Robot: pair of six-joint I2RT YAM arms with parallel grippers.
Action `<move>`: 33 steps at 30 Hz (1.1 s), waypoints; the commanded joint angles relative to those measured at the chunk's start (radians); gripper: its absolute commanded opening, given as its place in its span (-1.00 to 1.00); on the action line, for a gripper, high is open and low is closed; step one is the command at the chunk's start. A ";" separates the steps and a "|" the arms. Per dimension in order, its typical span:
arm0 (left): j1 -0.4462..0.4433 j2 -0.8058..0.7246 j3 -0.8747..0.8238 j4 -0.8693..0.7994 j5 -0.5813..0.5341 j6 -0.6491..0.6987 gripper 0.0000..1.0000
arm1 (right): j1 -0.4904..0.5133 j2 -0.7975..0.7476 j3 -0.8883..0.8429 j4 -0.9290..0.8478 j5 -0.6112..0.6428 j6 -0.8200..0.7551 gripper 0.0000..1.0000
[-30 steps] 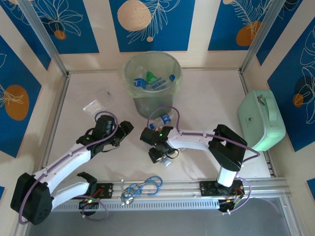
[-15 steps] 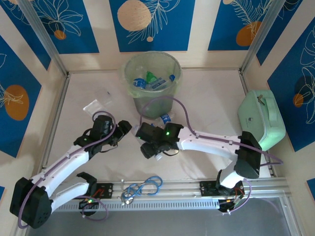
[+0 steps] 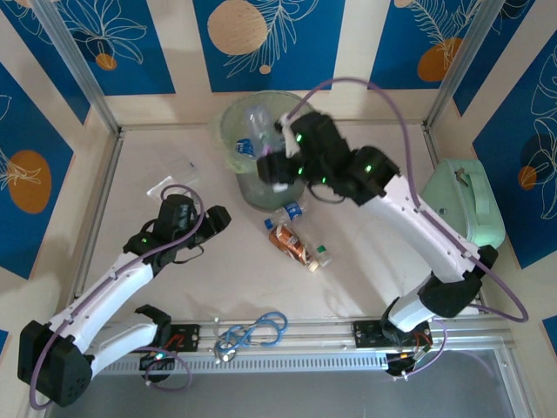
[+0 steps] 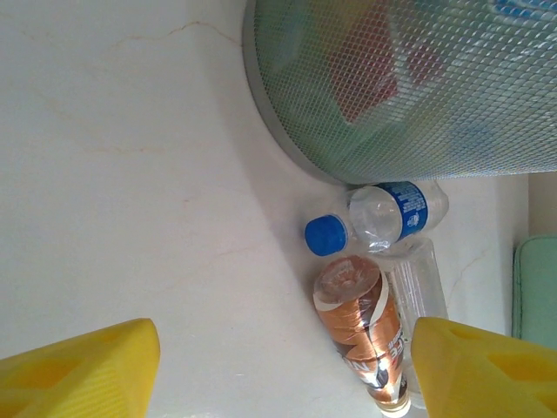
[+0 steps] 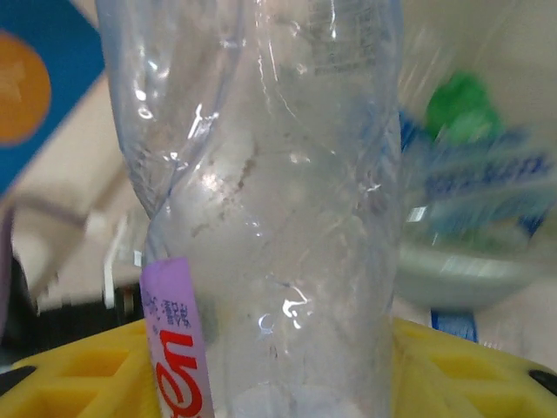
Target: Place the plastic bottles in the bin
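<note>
- Your right hand grasps a clear bottle above the bin; centre it inside the rim before you let go.
- Your left hand is released, empty; hold it away.

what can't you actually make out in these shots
- bin contents: the right arm covers part of the mouth in the top view. They are blurred in the right wrist view and frosted by the wall in the left wrist view.
- held clear bottle in the right gripper: both ends are cut off by the right wrist view's edges.
- second clear bottle: it lies mostly behind the brown-orange bottle in the left wrist view.
</note>
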 commanded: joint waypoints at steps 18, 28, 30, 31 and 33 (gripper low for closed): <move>0.001 0.015 0.036 -0.030 0.001 0.065 0.51 | -0.267 0.466 0.528 -0.266 -0.084 0.036 0.58; -0.015 0.049 0.015 0.038 0.029 0.064 0.56 | -0.240 0.367 0.452 -0.231 -0.055 0.033 0.59; -0.026 0.059 0.012 0.054 0.033 0.064 0.57 | -0.232 0.315 0.388 -0.200 -0.044 0.039 0.59; -0.031 0.066 0.011 0.059 0.034 0.065 0.57 | -0.230 0.284 0.343 -0.182 -0.042 0.047 0.59; -0.040 0.077 0.011 0.072 0.037 0.067 0.57 | -0.230 0.213 0.248 -0.145 -0.041 0.065 0.59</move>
